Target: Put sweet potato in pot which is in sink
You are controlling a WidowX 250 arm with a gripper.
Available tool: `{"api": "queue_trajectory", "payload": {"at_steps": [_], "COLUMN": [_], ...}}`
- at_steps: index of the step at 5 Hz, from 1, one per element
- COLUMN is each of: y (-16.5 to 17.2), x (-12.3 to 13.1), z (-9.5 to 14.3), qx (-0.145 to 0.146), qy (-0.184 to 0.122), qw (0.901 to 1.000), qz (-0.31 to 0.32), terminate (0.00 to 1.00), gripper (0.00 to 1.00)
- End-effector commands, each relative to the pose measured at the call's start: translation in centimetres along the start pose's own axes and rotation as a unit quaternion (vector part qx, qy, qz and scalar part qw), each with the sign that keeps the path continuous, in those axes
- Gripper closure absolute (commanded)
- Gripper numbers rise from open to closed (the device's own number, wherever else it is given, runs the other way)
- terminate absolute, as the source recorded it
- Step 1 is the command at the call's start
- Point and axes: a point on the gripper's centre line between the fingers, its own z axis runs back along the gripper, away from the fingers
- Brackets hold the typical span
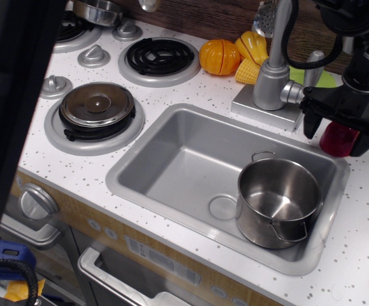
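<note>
One glossy dark-red potato (336, 139) sits on the counter by the sink (139, 185), half hidden. Gripper (334, 132) fingers spread, straddling it. Steel pot (277, 201) stands empty.

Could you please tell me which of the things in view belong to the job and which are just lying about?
Job: sweet potato, pot, sink, end effector.
Lying about: orange ribbed toy, yellow toy pieces, lidded steel pot, faucet.

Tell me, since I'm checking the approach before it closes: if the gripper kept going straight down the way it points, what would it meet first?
Most likely the sweet potato, which sits between the open fingers of the gripper, beside the sink; below it lies the counter. Depth from one view is uncertain.
</note>
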Motion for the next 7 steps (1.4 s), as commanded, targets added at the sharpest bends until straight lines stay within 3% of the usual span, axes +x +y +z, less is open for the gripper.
{"api": "queue_trajectory", "payload": {"at_steps": [1, 4, 5, 6, 7], "y": [0.0, 0.3, 0.3, 0.2, 0.4], "x": [2.0, 2.9, 2.9, 2.7, 2.0], "z": [1.1, -0.5, -0.7, 0.3, 3.1], "qx": [-0.02, -0.042, -0.049, -0.047, -0.005], "qy": [-0.04, -0.078, -0.077, -0.063, -0.034], "qw": [0.999, 0.9958, 0.9957, 0.9968, 0.9993], "qz": [-0.003, -0.022, -0.013, -0.009, -0.017], "terminate": [0.0, 0.0, 0.0, 0.0, 0.0], "gripper": [0.0, 0.0, 0.0, 1.0, 1.0]}}
